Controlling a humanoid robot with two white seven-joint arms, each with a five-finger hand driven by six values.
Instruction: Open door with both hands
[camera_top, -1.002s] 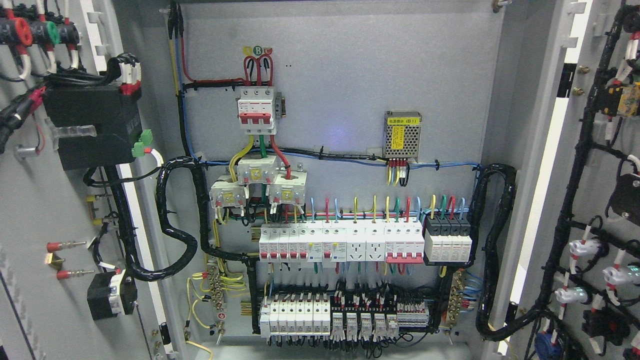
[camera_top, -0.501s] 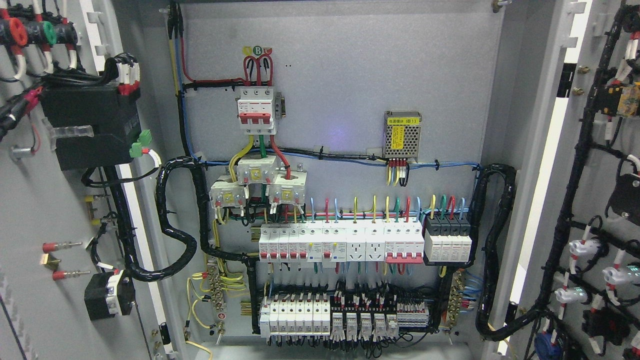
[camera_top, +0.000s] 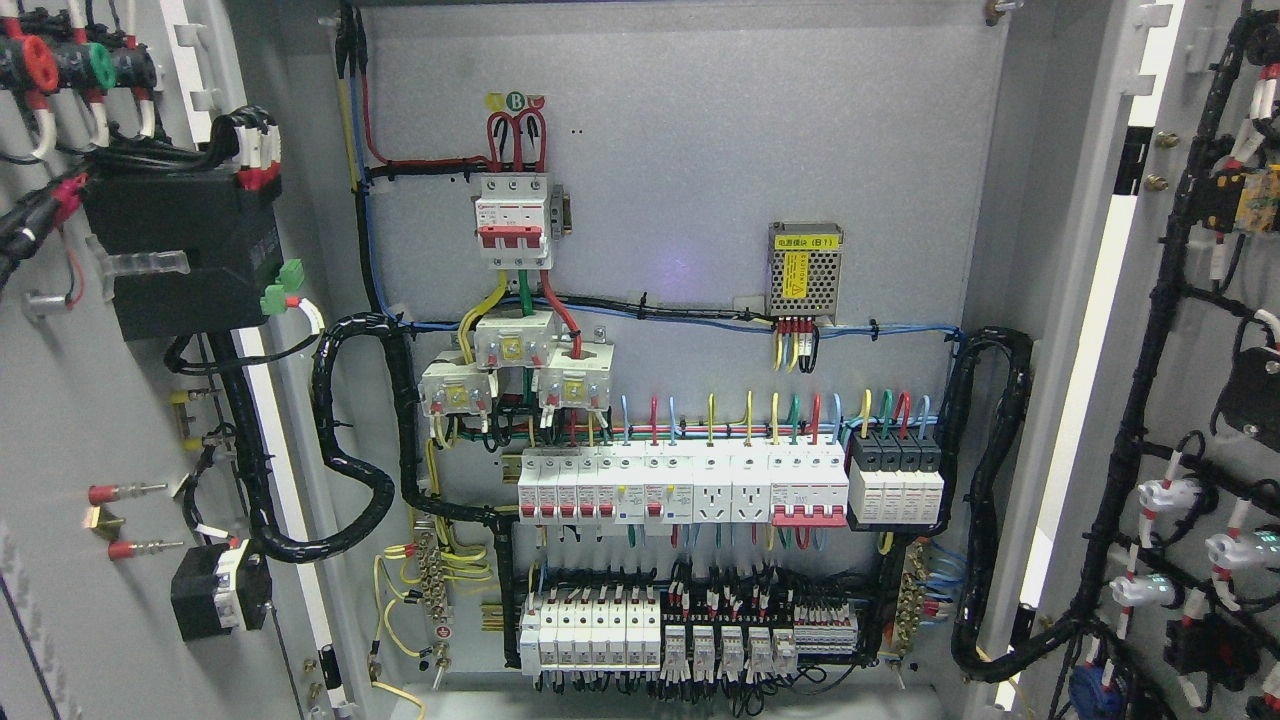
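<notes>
An electrical cabinet stands with both doors swung open. The left door (camera_top: 70, 420) fills the picture's left edge, its inner face carrying a black box (camera_top: 180, 250) and wiring. The right door (camera_top: 1200, 330) stands at the right edge with black cable looms and small white parts on it. Between them the grey back panel (camera_top: 700, 150) shows a red-and-white main breaker (camera_top: 513, 220), rows of white breakers (camera_top: 680, 485) and a small mesh power supply (camera_top: 805, 268). Neither of my hands nor any arm shows in the head view.
Thick black cable bundles loop at the left (camera_top: 350, 440) and right (camera_top: 985, 500) sides of the cabinet interior. Lower terminal rows (camera_top: 690, 630) sit near the cabinet floor. Red and green indicator parts (camera_top: 60, 62) sit at the left door's top.
The left door wavered slightly: its parts slid a few pixels left half a second ago and have since come back a little. The interior and right door have not moved.
</notes>
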